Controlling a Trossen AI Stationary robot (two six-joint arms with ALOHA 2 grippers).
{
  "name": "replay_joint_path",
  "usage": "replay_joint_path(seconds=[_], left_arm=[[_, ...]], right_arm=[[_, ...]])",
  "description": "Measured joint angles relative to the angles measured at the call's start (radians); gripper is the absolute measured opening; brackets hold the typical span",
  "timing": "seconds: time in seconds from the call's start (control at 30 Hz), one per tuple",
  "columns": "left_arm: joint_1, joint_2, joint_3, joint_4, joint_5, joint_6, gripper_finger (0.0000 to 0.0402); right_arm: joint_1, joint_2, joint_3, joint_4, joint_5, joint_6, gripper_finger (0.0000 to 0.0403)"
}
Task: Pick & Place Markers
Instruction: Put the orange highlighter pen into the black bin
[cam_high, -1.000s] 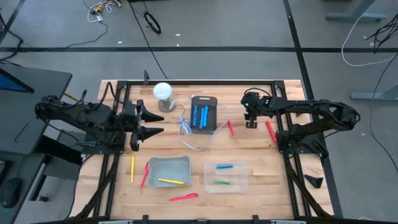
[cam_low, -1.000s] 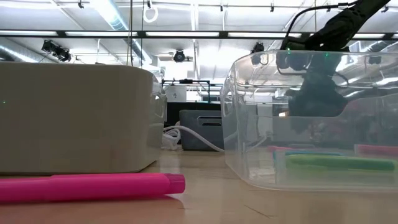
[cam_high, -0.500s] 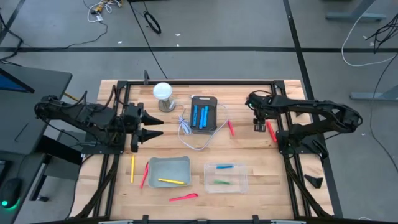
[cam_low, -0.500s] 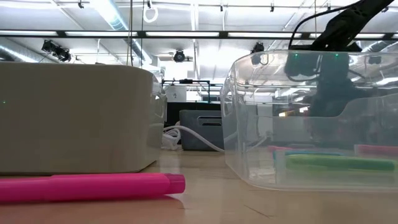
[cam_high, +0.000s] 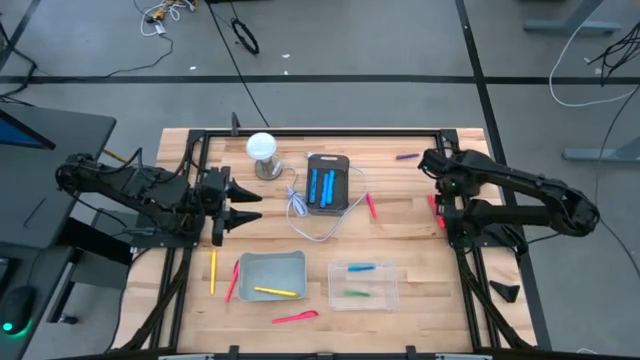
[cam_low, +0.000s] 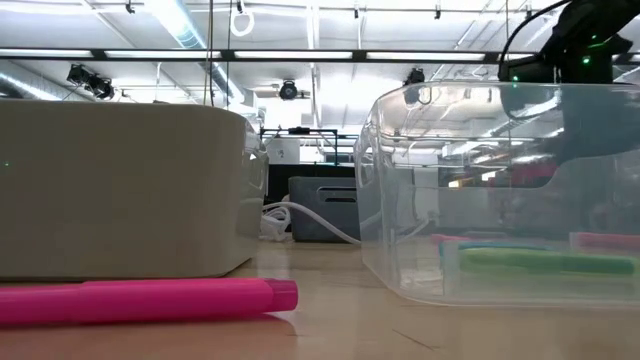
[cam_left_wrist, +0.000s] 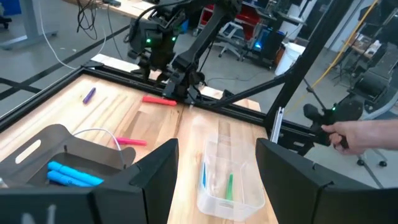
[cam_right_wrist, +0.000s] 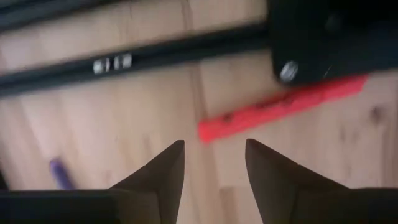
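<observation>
Markers lie scattered on the wooden table: a purple one (cam_high: 406, 157) at the far right, a red one (cam_high: 436, 209) by the right frame rail and a pink-red one (cam_high: 371, 205) beside the dark tray (cam_high: 341, 163), which holds blue markers (cam_high: 320, 185). My right gripper (cam_high: 442, 180) points down, open, over the red marker (cam_right_wrist: 280, 109), touching nothing. My left gripper (cam_high: 240, 200) waits open at the table's left, raised (cam_left_wrist: 217, 168). The grey bin (cam_high: 272, 275) holds a yellow marker. The clear bin (cam_high: 363, 283) holds a blue and a green one.
A yellow (cam_high: 213, 270), a red (cam_high: 233, 280) and a pink marker (cam_high: 295, 318) lie near the front bins. A white coiled cable (cam_high: 300, 210) and a white round lamp (cam_high: 261, 148) sit at the back. A black frame (cam_high: 340, 132) rims the table. A person's hand (cam_left_wrist: 367, 134) shows beyond it.
My right gripper has gone toward the table's right edge and risen a little, tipping its fingers downward. It now stands over the red marker by the rail, and the purple marker it covered is in plain view. Its fingers have stayed open.
</observation>
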Motion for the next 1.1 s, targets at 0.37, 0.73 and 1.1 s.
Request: replay_joint_path(seconds=[0.37, 0.73, 1.1], left_arm=[[0.000, 0.000, 0.000, -0.007, 0.000, -0.013, 0.0220], [0.000, 0.000, 0.000, -0.042, -0.001, -0.015, 0.0220], [0.000, 0.000, 0.000, -0.085, -0.001, -0.022, 0.0220]], right_arm=[[-0.005, 0.044, 0.001, -0.002, -0.070, 0.009, 0.0171], [-0.010, 0.113, 0.001, -0.008, -0.097, 0.012, 0.0171], [0.005, 0.217, 0.000, 0.009, -0.116, 0.020, 0.0171]])
